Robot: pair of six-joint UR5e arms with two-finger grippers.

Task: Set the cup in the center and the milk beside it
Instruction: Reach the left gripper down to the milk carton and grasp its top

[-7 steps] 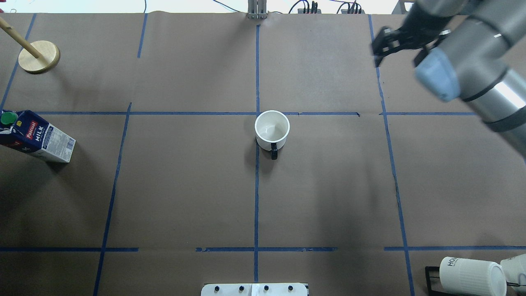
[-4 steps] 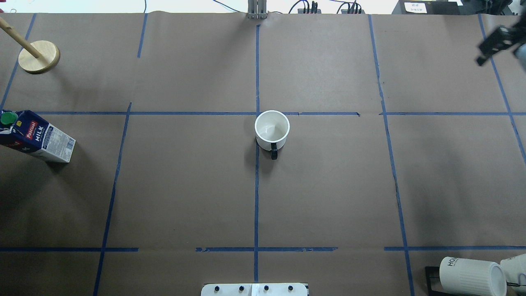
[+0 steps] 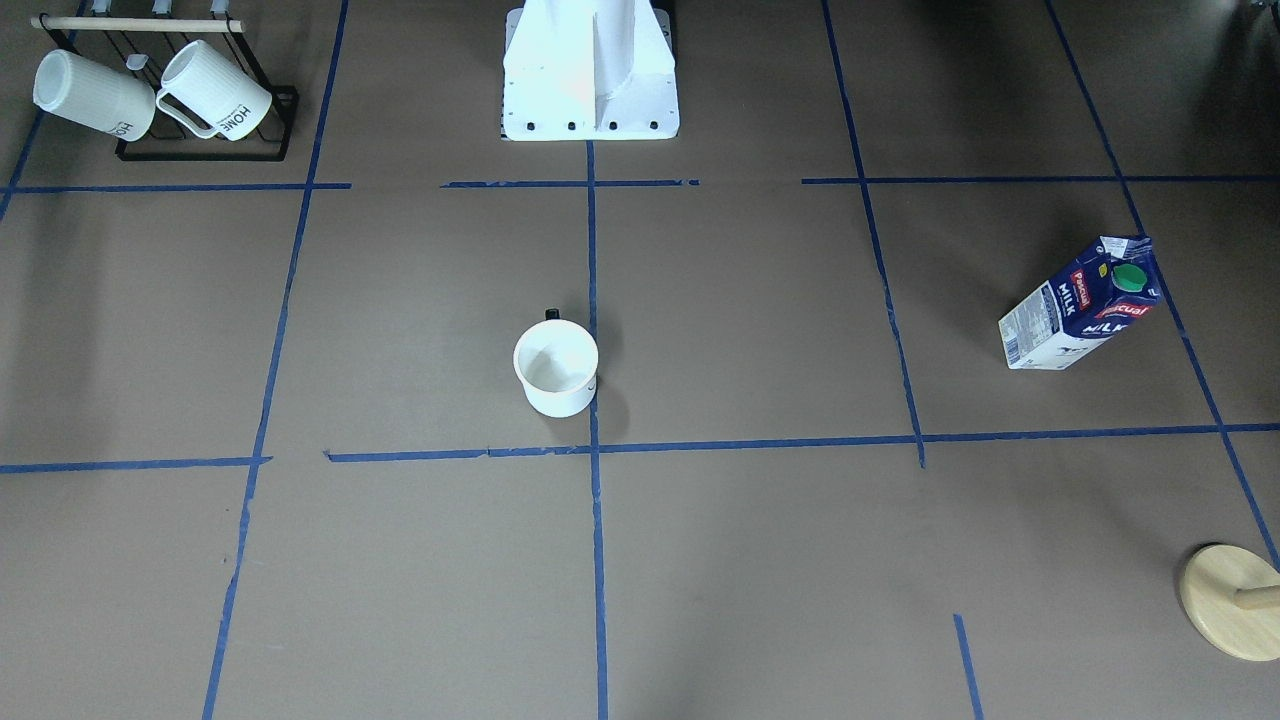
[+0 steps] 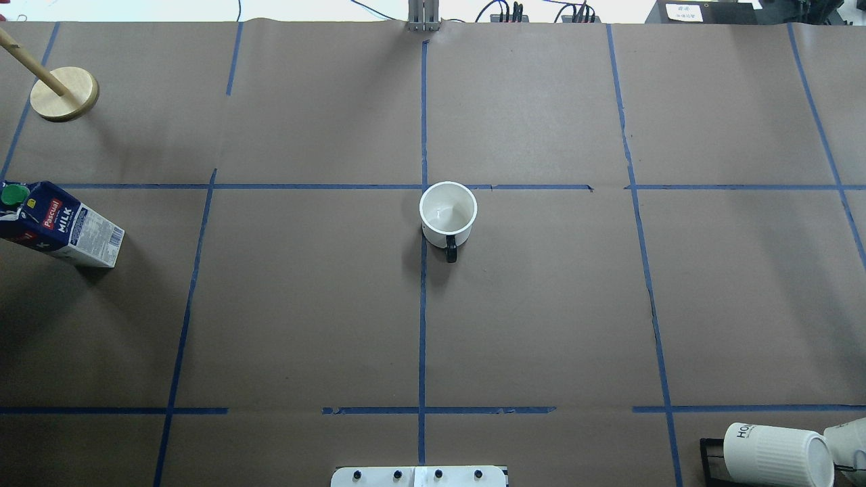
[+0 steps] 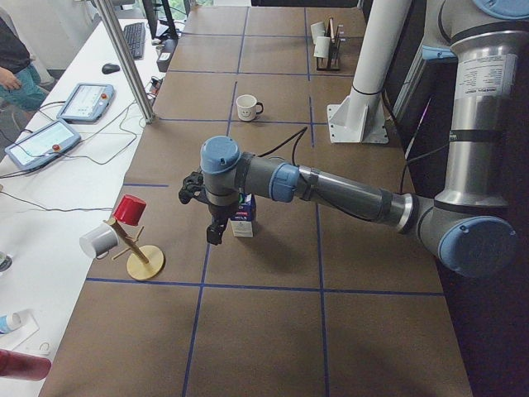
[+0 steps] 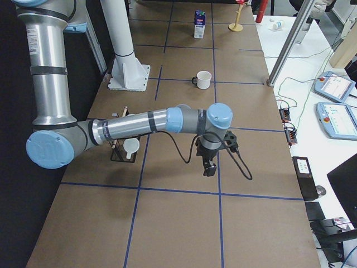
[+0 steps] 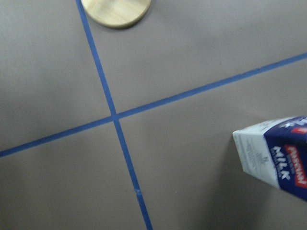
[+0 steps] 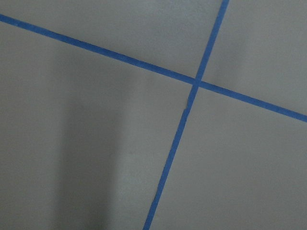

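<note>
The white cup stands upright with its black handle toward the robot, beside the tape crossing of the center. It also shows in the front view. The dark blue milk carton stands at the table's left end, also seen from the front and at the edge of the left wrist view. My left gripper hangs low just beside the carton, apart from it; its jaws are open. My right gripper hangs over bare paper at the right end; it is open.
A black rack with ribbed white HOME mugs stands at the near right corner. A wooden mug stand is at the far left, carrying a red cup and a white one. The robot's white base is at the near middle edge.
The right arm and gripper have moved rightward out of the overhead view. The cup and the milk carton have not moved.
</note>
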